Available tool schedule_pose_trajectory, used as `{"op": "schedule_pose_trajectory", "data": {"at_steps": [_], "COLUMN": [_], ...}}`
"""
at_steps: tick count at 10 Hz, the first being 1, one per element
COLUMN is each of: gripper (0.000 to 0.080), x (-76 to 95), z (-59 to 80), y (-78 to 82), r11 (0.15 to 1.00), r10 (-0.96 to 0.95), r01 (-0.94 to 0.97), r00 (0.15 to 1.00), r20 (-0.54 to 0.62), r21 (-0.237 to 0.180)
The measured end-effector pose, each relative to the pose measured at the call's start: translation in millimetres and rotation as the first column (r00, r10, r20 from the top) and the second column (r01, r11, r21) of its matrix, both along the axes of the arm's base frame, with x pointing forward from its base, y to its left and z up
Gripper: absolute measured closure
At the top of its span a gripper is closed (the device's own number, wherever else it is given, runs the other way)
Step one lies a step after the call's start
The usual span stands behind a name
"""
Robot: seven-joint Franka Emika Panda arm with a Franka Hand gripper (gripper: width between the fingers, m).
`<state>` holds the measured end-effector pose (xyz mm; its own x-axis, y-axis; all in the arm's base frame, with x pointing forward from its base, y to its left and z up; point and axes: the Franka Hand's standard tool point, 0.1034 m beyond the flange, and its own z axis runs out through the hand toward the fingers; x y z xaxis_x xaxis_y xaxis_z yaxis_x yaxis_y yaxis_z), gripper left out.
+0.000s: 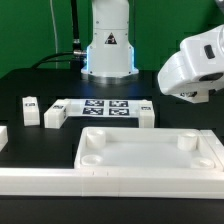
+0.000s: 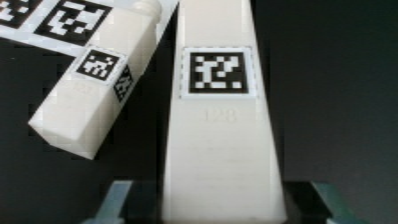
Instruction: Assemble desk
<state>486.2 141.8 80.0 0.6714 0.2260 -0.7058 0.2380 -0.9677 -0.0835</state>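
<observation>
The claw (image 2: 214,208) is clenched, folks. In the wrist view its two fingers (image 2: 121,205) press the flanks of the held leg (image 2: 214,140), one on each side. That long white block runs straight out from between them. A black-and-white square tag (image 2: 217,75) sits on the face turned to the camera.

Just beside it lies a tilted leg (image 2: 86,105) with a tag of its own, angled away on the black table (image 2: 338,100). Its far end comes close to the held leg and reaches the corner of the marker board (image 2: 45,20).

Now the exterior view. The arm (image 1: 195,62) hangs over the exterior view's right side, and I can't see the fingertips from here.

Nearest to us sits the tabletop (image 1: 140,132), the big white tray, open side up. Its hollow shows a flat white floor and round sockets (image 1: 95,141) in the corners.

Beyond the tray the marker board lies flat in the middle, in front of the robot's base (image 1: 108,50). A leg (image 1: 30,108) lies flat well off toward the exterior view's left. A squat leg (image 1: 55,117) rests between it and the board. One more, the end leg (image 1: 146,112), sits just beside the board's end on the exterior view's right. A long white rail (image 1: 40,182) runs along the near edge of the table.
</observation>
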Motion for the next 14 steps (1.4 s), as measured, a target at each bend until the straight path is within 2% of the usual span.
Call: {"op": "schedule_pose_trajectory", "data": {"at_steps": [2, 4, 5, 8, 9, 10, 12, 13, 14], "gripper": [0.0509, 0.0509, 0.0509, 0.0509, 0.0509, 0.0509, 0.0509, 0.0509, 0.0509], "x": [28.8, 44.8, 55.2, 61.7, 62.0, 71.2, 89.5, 96.2, 105.6], "z": [31.1, 57.4, 54.4, 54.8, 54.0, 56.7, 84.7, 90.3, 90.0], "y": [-12.6, -22.9, -20.3, -20.7, -20.5, -20.1, -27.3, -27.8, -25.8], "r11": [0.999, 0.999, 0.998, 0.994, 0.994, 0.992, 0.989, 0.988, 0.986], "r10": [-0.016, -0.035, -0.043, -0.067, -0.071, -0.082, -0.103, -0.11, -0.125], "r01": [0.012, 0.028, 0.027, 0.019, 0.015, 0.008, 0.002, 0.002, -0.012], "r00": [0.993, 0.984, 0.964, 0.877, 0.854, 0.807, 0.722, 0.7, 0.625], "r20": [0.116, 0.174, 0.263, 0.477, 0.515, 0.585, 0.684, 0.706, 0.771], "r21": [0.037, 0.047, 0.065, 0.104, 0.112, 0.128, 0.147, 0.152, 0.169]}}
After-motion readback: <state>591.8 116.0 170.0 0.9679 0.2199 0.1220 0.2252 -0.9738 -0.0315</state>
